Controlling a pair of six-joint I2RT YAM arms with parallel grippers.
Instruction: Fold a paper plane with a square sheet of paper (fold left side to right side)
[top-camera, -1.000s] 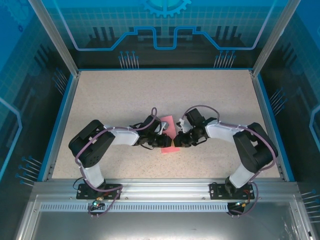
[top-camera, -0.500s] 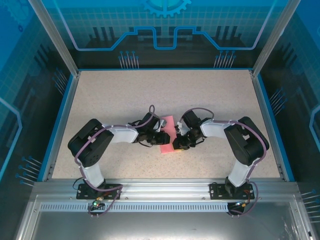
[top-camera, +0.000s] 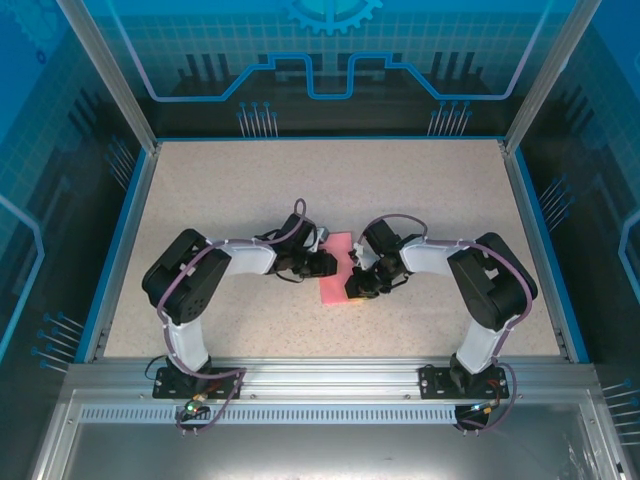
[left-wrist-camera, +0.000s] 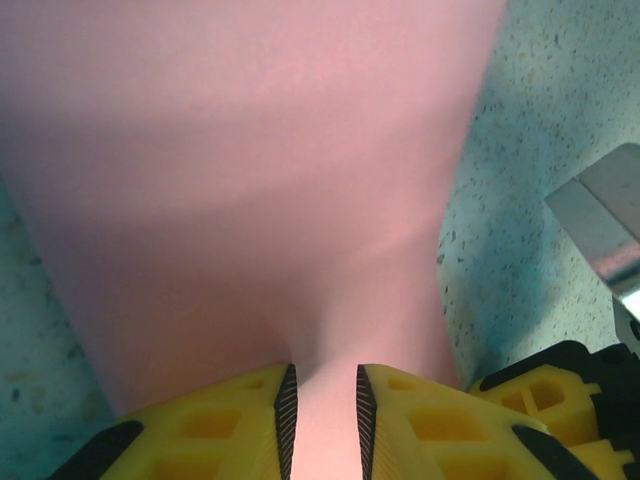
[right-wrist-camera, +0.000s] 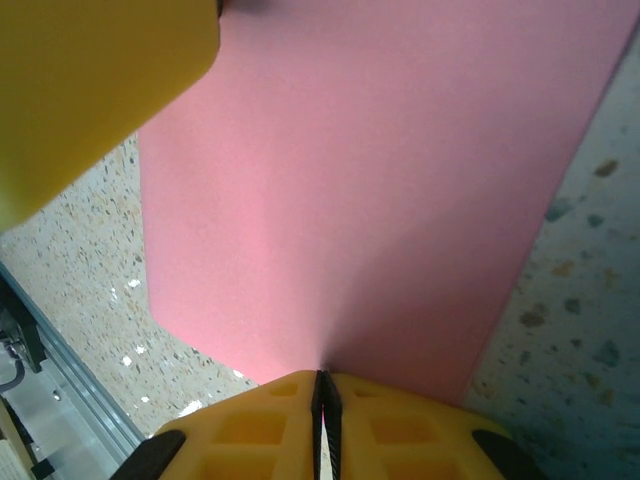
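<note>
Blue-walled speckled table (top-camera: 200, 200): the square sheet of paper (top-camera: 337, 272), folded, runs near-to-far; left gripper (left-wrist-camera: 322, 415) slightly parted, right gripper (right-wrist-camera: 322, 400) pinching it.

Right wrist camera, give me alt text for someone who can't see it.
The yellow right gripper, shut tight, pinches the near edge of the pink paper, which spreads across the speckled tabletop. A blurred yellow block fills the upper left corner.
</note>
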